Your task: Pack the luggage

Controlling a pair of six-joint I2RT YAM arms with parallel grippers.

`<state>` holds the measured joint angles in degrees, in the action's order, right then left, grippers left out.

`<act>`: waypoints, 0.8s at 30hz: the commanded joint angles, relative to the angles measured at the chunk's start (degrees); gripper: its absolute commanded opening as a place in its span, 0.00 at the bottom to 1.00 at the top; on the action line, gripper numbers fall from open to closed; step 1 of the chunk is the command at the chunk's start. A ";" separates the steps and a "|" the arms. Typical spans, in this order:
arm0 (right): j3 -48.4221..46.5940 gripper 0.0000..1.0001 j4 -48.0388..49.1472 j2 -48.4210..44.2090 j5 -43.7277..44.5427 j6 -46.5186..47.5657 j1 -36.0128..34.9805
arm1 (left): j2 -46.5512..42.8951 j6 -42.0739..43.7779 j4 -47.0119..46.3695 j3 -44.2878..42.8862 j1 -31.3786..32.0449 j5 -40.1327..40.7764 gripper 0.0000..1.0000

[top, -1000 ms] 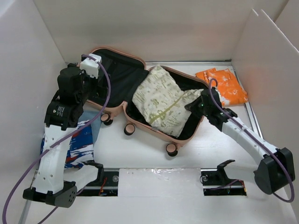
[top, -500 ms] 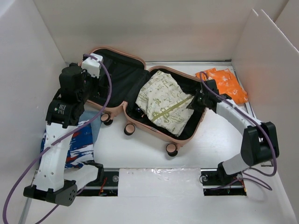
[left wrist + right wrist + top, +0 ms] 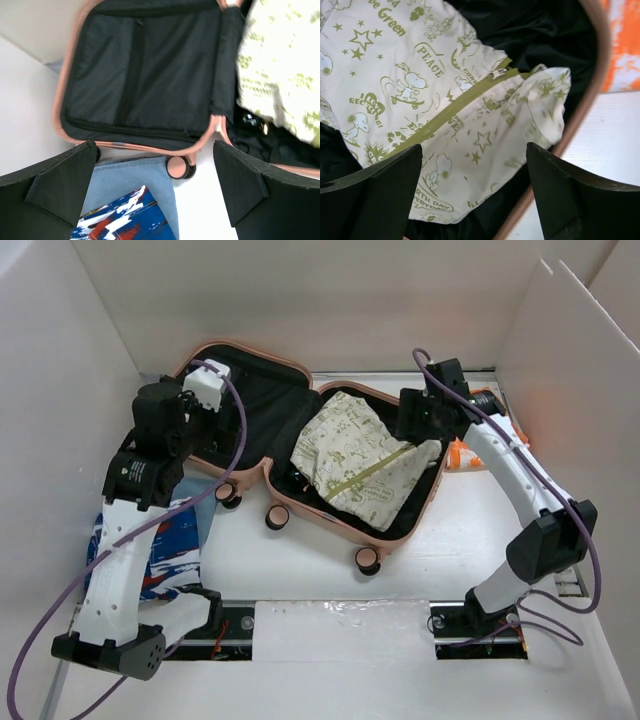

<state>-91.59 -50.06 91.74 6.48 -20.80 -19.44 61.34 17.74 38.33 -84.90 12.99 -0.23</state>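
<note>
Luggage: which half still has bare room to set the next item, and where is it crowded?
The left half of the luggage is bare black lining inside its pink rim. The right half is crowded: the printed pouch fills it, with the open right gripper over its far corner.

Salmon-pink luggage [image 3: 288, 495], seemingly black-lined

Salmon-pink luggage [image 3: 300, 440] lies open flat, black lining showing
</note>
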 commanded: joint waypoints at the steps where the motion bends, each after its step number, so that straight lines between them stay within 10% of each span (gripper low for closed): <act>1: -4.38 0.89 -9.88 -3.31 8.02 2.60 0.71 | 3.59 3.79 -1.68 1.93 -0.25 -6.08 1.00; 12: 2.02 0.36 5.59 -1.59 -6.82 6.03 4.50 | 32.22 5.91 -5.88 -7.90 14.78 -4.95 1.00; 24: 7.48 0.49 10.51 10.11 -10.34 5.33 3.71 | 56.95 1.77 -7.83 -21.70 15.31 -7.24 1.00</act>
<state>-84.09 -44.42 101.84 -0.60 -15.18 -15.38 116.79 21.54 31.09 -103.48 28.38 -4.34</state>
